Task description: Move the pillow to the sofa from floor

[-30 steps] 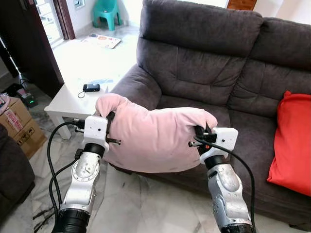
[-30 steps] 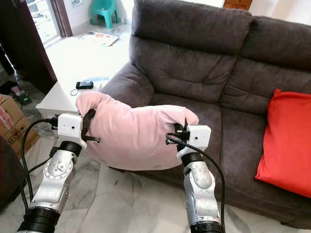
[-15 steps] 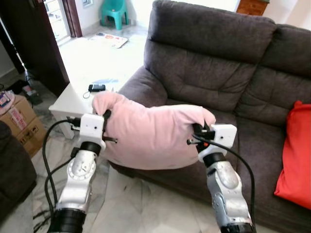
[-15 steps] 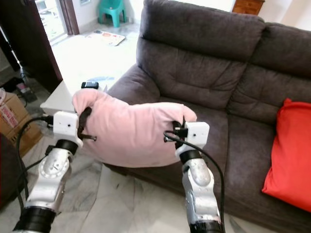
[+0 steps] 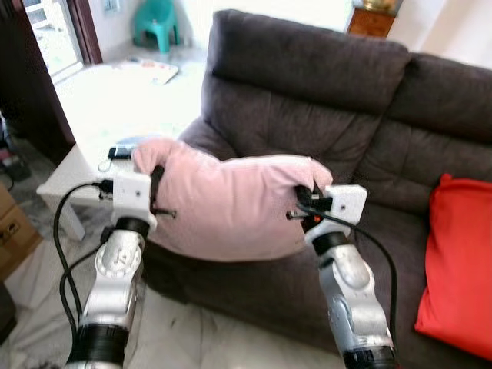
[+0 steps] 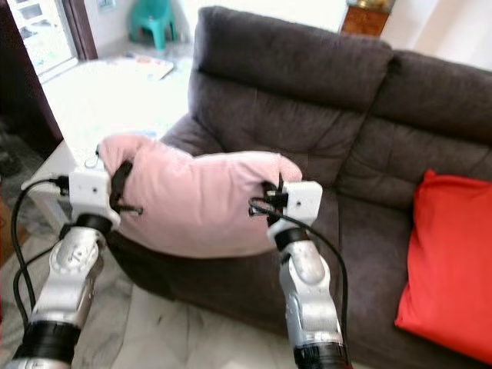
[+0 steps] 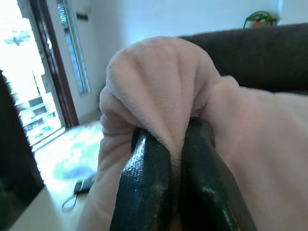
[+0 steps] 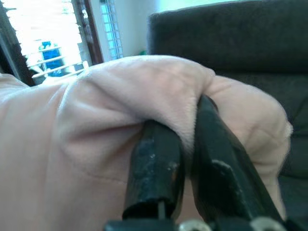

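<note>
Closer to the sofa (image 5: pixel 323 100) now than a second ago, the robot carries the pink pillow (image 5: pixel 231 204) so that it hangs in the air over the sofa's front edge, near the left armrest, rather than short of it. The left end effector (image 5: pixel 156 192) is clamped on the pillow's left corner and the right end effector (image 5: pixel 306 206) on its right corner. What seems left is to carry it over the seat cushion and let go.

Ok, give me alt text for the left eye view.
Two robot grippers, left gripper and right gripper, hold a pink pillow by its top corners in front of a dark grey sofa. A red cushion rests on the sofa's right.
</note>
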You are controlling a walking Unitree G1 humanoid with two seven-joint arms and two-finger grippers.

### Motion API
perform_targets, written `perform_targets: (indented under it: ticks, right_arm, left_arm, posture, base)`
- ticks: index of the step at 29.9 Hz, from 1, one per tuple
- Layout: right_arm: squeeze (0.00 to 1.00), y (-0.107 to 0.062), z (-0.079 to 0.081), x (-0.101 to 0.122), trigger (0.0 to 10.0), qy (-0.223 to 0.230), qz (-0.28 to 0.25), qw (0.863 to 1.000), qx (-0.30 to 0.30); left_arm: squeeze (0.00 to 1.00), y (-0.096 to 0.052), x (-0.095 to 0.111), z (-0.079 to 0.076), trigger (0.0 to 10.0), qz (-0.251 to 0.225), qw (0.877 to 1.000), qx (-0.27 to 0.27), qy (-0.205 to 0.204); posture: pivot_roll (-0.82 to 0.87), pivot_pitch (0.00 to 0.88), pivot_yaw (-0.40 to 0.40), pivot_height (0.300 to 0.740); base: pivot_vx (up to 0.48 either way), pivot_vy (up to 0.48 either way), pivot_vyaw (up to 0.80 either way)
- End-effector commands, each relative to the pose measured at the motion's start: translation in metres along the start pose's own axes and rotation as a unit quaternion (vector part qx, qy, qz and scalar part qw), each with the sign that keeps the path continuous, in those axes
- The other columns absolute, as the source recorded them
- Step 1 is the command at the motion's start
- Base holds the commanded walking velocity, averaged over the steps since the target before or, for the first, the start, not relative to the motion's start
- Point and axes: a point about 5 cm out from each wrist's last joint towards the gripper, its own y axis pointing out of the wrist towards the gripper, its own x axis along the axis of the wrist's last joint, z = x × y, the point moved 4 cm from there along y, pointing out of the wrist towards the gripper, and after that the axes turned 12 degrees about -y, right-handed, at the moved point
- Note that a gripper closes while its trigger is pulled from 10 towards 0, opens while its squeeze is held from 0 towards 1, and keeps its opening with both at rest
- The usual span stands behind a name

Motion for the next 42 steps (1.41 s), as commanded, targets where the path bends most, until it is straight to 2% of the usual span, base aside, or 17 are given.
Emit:
perform_targets:
  ticks: [1, 19, 21, 23, 24, 25, 29, 33, 38, 39, 42]
  right_arm:
    - [0.0, 0.005, -0.001, 0.023, 10.0, -0.006, -0.042, 0.999, 0.004]
    - [0.0, 0.01, -0.008, 0.025, 10.0, -0.013, -0.036, 0.999, -0.008]
    - [0.0, 0.012, -0.01, 0.024, 10.0, -0.018, -0.029, 0.999, -0.014]
    - [0.0, 0.014, -0.011, 0.025, 10.0, -0.017, -0.028, 0.999, -0.016]
    - [0.0, 0.016, -0.012, 0.026, 10.0, -0.02, -0.027, 0.999, -0.017]
    - [0.0, 0.016, -0.012, 0.026, 10.0, -0.02, -0.027, 0.999, -0.017]
    - [0.0, 0.027, -0.015, 0.028, 10.0, -0.037, -0.015, 0.999, -0.021]
    - [0.0, 0.046, -0.023, 0.03, 10.0, -0.059, 0.009, 0.997, -0.039]
    - [0.0, 0.058, -0.022, 0.029, 10.0, -0.083, 0.025, 0.996, -0.03]
    - [0.0, 0.069, -0.019, 0.029, 10.0, -0.084, 0.038, 0.995, -0.025]
    - [0.0, 0.081, -0.014, 0.031, 10.0, -0.089, 0.051, 0.995, -0.015]
  left_arm:
    - [0.0, 0.004, 0.01, -0.021, 10.0, -0.021, 0.999, -0.036, -0.009]
    - [0.0, 0.004, 0.007, -0.019, 10.0, -0.008, 0.999, -0.034, -0.028]
    - [0.0, 0.003, 0.0, -0.022, 10.0, 0.014, 0.998, -0.042, -0.047]
    - [0.0, 0.003, -0.001, -0.022, 10.0, 0.015, 0.998, -0.044, -0.046]
    - [0.0, 0.002, -0.005, -0.02, 10.0, 0.023, 0.997, -0.033, -0.065]
    - [0.0, 0.002, -0.005, -0.02, 10.0, 0.023, 0.997, -0.033, -0.065]
    - [0.0, 0.001, -0.016, -0.018, 10.0, 0.054, 0.994, -0.024, -0.096]
    - [0.0, -0.001, -0.028, -0.014, 10.0, 0.088, 0.986, -0.011, -0.142]
    - [0.0, -0.001, -0.035, -0.015, 10.0, 0.111, 0.983, -0.014, -0.146]
    - [0.0, -0.002, -0.038, -0.018, 10.0, 0.12, 0.98, -0.02, -0.157]
    - [0.0, -0.002, -0.037, -0.02, 10.0, 0.125, 0.977, -0.022, -0.17]
  posture:
    - [0.13, 0.0, -0.11, 0.74]
    - [0.13, 0.0, -0.111, 0.74]
    - [0.13, 0.0, -0.114, 0.74]
    - [0.13, 0.0, -0.114, 0.74]
    - [0.13, 0.0, -0.115, 0.74]
    - [0.13, 0.0, -0.115, 0.74]
    - [0.13, 0.0, -0.12, 0.74]
    - [0.13, 0.0, -0.125, 0.74]
    - [0.14, 0.0, -0.132, 0.74]
    - [0.15, 0.0, -0.138, 0.74]
    - [0.15, 0.0, -0.145, 0.74]
  base:
    - [0.345, 0.0, 0.0]
    - [0.347, 0.0, 0.0]
    - [0.289, 0.0, 0.0]
    - [0.0, 0.0, 0.0]
    - [0.0, 0.0, 0.0]
    - [0.0, 0.0, 0.0]
    - [0.0, 0.0, 0.0]
    - [0.0, 0.0, 0.0]
    - [0.0, 0.0, 0.0]
    - [0.0, 0.0, 0.0]
    - [0.0, 0.0, 0.0]
